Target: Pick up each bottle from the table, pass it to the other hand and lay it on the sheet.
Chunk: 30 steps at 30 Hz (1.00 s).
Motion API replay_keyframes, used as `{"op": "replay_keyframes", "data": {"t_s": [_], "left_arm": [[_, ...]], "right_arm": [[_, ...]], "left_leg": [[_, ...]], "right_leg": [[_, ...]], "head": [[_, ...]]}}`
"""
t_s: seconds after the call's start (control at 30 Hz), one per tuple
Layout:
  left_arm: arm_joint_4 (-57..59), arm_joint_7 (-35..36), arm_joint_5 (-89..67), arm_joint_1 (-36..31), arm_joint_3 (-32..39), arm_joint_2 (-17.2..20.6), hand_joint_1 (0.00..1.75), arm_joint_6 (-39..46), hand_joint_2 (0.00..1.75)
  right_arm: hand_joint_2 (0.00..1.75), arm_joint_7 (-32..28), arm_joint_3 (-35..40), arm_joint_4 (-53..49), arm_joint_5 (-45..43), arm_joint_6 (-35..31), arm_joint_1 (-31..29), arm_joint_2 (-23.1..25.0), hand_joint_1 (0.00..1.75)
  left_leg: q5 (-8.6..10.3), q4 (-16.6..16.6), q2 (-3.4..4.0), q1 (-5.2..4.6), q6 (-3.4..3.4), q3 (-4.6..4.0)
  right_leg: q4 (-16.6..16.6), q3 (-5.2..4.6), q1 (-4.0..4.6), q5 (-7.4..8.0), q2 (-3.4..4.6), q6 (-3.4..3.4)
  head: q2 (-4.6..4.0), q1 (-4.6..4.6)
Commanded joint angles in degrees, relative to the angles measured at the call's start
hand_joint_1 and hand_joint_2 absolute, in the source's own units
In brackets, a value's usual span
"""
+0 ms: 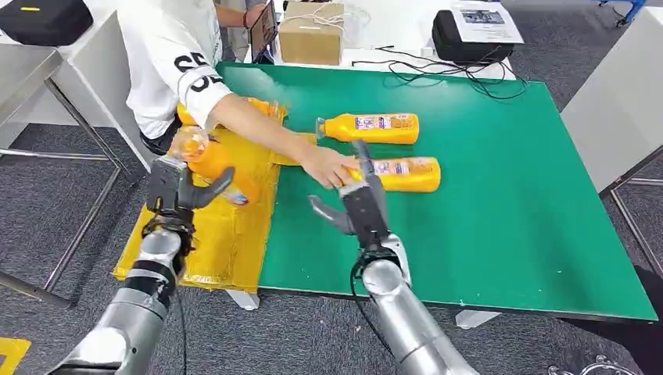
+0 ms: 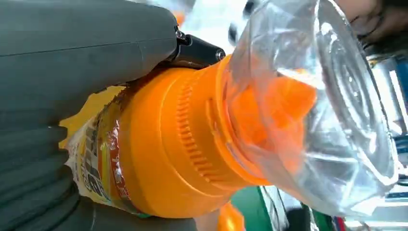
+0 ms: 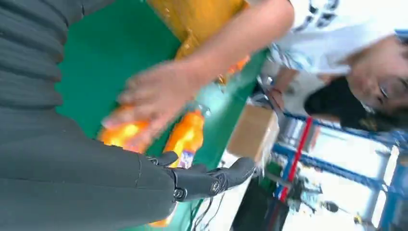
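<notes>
My left hand (image 1: 178, 187) grips an orange bottle (image 1: 205, 160) with a clear cap above the yellow sheet (image 1: 234, 234); the wrist view shows its orange collar and clear cap (image 2: 308, 106) close up. My right hand (image 1: 361, 205) hovers open over the green table (image 1: 508, 203), just short of the nearer lying bottle (image 1: 406, 173). A person's hand (image 1: 327, 166) rests on that bottle's cap end, and it shows blurred over the bottle (image 3: 125, 132) in the right wrist view. A second bottle (image 1: 374, 127) lies farther back. Another bottle (image 1: 262, 105) lies on the sheet behind the person's arm.
A person in a white shirt (image 1: 176, 55) leans in from the back left, the arm crossing the sheet. A cardboard box (image 1: 311, 33), cables and a black bag (image 1: 469, 35) stand beyond the table's far edge. The table's right half is bare green.
</notes>
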Motion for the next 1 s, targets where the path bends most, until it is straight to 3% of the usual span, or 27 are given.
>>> {"op": "replay_keyframes", "data": {"t_s": [0.03, 0.43, 0.67, 0.77, 1.0], "left_arm": [[-0.74, 0.14, -9.95, -4.79, 0.43, 5.53, 1.75, 1.42, 1.75], [-0.65, -0.16, -11.07, -4.52, 0.12, 5.34, 1.75, 1.61, 1.75], [4.75, -2.86, -27.32, -4.27, -6.92, 11.07, 1.75, 3.18, 1.75], [10.13, -3.51, -37.59, -5.48, -14.83, 15.12, 1.75, 3.83, 1.75], [19.68, -1.15, -46.86, -11.52, -24.02, 16.08, 1.75, 4.17, 1.75]], "right_arm": [[1.75, -0.87, -3.76, -7.09, -1.18, 1.35, 2.24, -3.89, 0.0], [1.75, -0.89, -3.67, -6.81, -1.2, 1.5, 2.04, -3.68, 0.0], [1.75, -1.83, -3.36, -6.23, -2.45, 3.56, 1.2, -4.49, 0.0], [1.75, -2.19, -2.48, -5.73, -2.72, 4.78, 0.02, -4.93, 0.0], [1.75, -2.08, -1.4, -5.58, -2.84, 6.33, -1.72, -4.62, 0.0]], "left_leg": [[-0.16, 0.11, -0.12, 0.09, -0.08, 0.23], [-0.14, 0.04, -0.04, 0.05, -0.07, 0.25], [-0.1, 0.01, 0.04, 0.04, -0.07, 0.24], [-0.14, -0.01, 0.1, 0.03, -0.08, 0.36], [-0.06, 0.04, -0.04, 0.05, -0.06, 0.13]], "right_leg": [[0.1, 0.27, 0.09, -0.19, -0.11, -0.11], [0.05, 0.27, 0.05, -0.16, -0.04, -0.1], [0.02, 0.22, 0.04, -0.1, 0.03, -0.09], [0.03, 0.31, 0.03, -0.13, 0.08, -0.11], [0.06, 0.12, 0.04, -0.09, -0.06, -0.08]], "head": [[0.0, 0.0], [0.0, 0.0], [0.0, -0.02], [0.0, -0.02], [0.0, 0.0]]}}
